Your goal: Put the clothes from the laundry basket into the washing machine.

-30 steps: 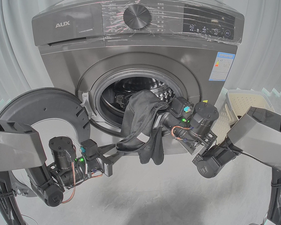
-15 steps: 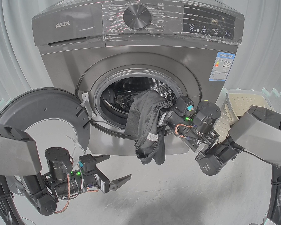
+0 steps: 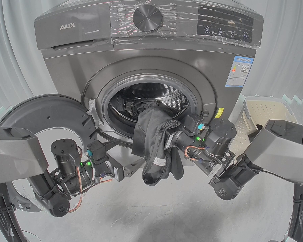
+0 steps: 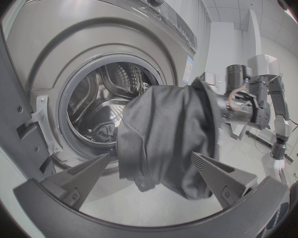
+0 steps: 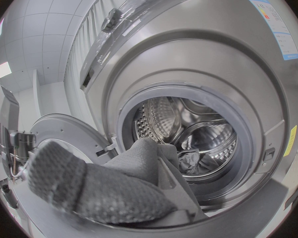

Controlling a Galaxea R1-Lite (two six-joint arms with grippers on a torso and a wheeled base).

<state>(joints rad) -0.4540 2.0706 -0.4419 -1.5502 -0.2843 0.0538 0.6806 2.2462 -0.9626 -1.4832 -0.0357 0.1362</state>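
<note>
Black garment [image 3: 154,142] sags outside the drum [image 3: 158,93], pinched by the right gripper [image 3: 167,134]; the left gripper [image 3: 126,153], jaws wide, returns beneath, likely to lift it in.

The washing machine [image 3: 148,51] stands with its round door [image 3: 43,118] swung open to the left. A dark garment [image 3: 155,142] hangs from the right gripper, its upper end in front of the opening and its folds hanging before the front panel. The right gripper [image 3: 171,135] meets the garment from the right, its tip covered by cloth. The left gripper [image 3: 126,154] is low on the left with jaws spread, just beside the folds, and a white laundry basket [image 3: 259,110] stands at the machine's right side.
</note>
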